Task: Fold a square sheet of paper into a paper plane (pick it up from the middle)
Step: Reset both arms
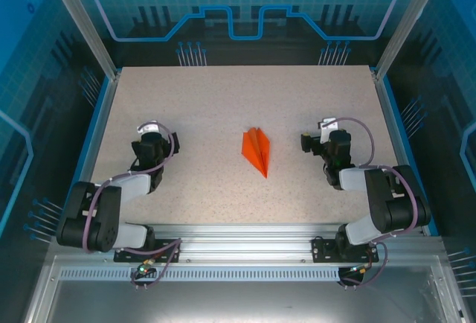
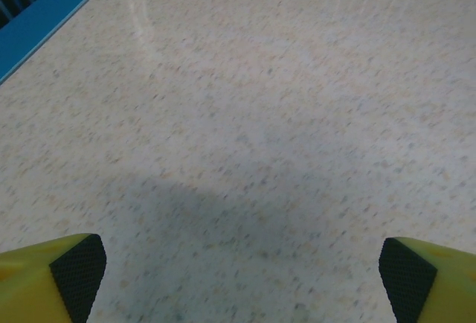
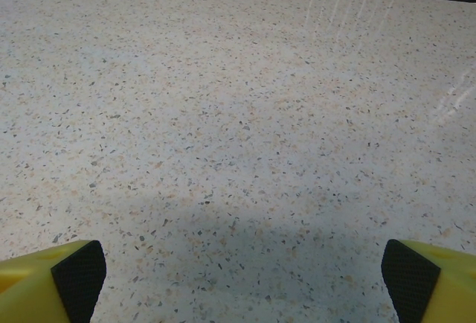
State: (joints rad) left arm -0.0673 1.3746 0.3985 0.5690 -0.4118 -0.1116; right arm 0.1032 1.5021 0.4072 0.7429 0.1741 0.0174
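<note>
1. I am keeping my left gripper (image 2: 239, 274) released. Its black pads (image 2: 78, 267) are sitting at the lower corners of the left wrist frame, spread wide, with nothing between them.
2. I am keeping my right gripper (image 3: 242, 274) released in the same way, above the bare speckled table (image 3: 223, 114).
3. The paper plane (image 1: 256, 151) is lying at the centre of the top frame, between both arms and well apart from each, its nose pointing toward the lower edge.
4. I am judging it to be very light, thin and easily crushed, and likely to slide on the smooth surface. I am planning a gentle pinch at mid-length along the centre crease.
5. The top view is supplying the plane's position and heading. The wrist views are supplying pad spacing and close surface texture.
</note>
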